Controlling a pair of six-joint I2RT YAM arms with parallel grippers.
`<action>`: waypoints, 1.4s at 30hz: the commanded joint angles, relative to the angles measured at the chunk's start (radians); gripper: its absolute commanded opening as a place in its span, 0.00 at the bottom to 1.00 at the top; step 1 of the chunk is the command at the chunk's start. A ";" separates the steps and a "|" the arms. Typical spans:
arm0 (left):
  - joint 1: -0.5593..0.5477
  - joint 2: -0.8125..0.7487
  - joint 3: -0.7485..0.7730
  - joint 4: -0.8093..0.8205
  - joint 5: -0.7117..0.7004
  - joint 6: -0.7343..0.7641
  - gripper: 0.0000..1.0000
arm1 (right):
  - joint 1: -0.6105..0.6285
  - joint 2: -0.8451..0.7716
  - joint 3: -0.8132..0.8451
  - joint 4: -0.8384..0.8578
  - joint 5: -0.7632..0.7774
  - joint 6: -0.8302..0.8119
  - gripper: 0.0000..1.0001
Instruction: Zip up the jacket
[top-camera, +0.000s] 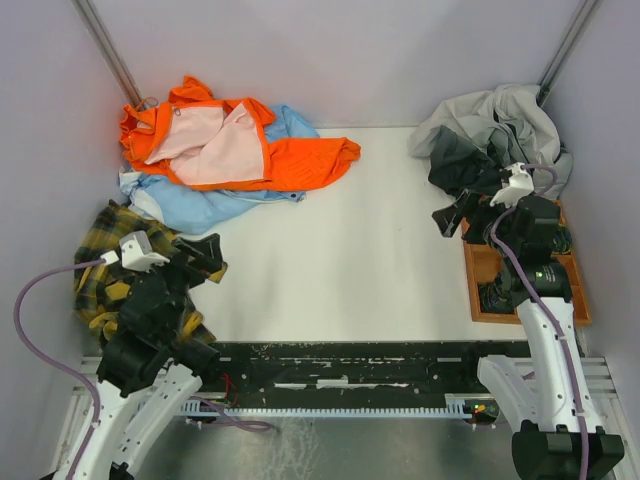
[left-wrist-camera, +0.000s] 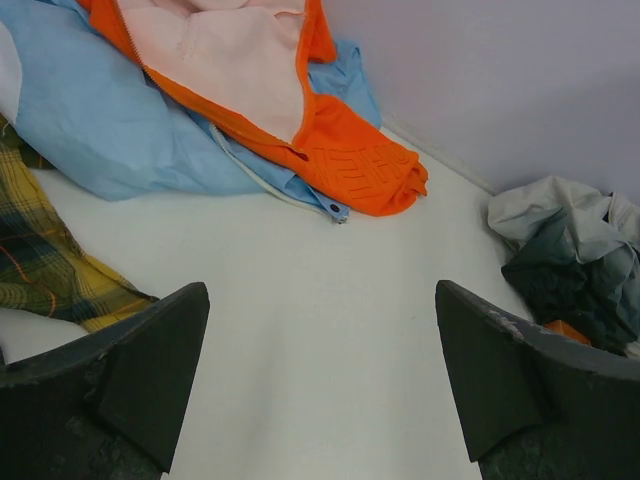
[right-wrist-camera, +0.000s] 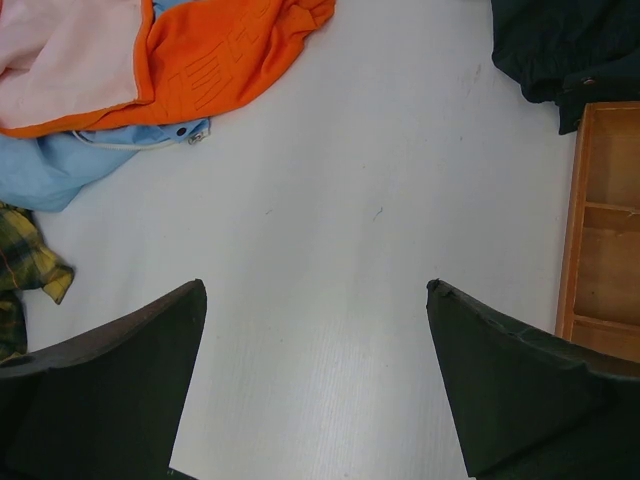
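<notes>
The jacket lies open and crumpled, pink lining up, far ahead of my left claw and far ahead and off to the left of my right claw. Neither touches it. Both claws hang spread wide over the bare table, holding nothing.

I judge the task not yet begun: this is the reach. The next move probably calls for pulling the jacket off the blue garment it rests on, laying it flat nearer me, then finding both lower ends of the zipper so one claw can pin the hem while the other works the slider.

I cannot make out the jacket's slider. The small metal pull nearest my claws seems to belong to the blue garment. The hood and far sleeve are bunched up, and their folds hide part of the front edge.

A plaid shirt lies beside my left claw. A grey heap and a wooden tray sit by my right one.
</notes>
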 joint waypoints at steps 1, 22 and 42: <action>0.004 0.023 0.029 0.011 -0.011 0.034 1.00 | 0.011 0.002 0.000 0.049 0.020 -0.005 0.99; 0.008 0.611 0.147 0.252 -0.121 -0.012 1.00 | 0.139 0.009 -0.096 0.159 0.056 0.001 0.99; 0.442 1.628 0.883 0.225 0.036 0.049 0.97 | 0.276 0.050 -0.136 0.225 0.158 0.001 0.99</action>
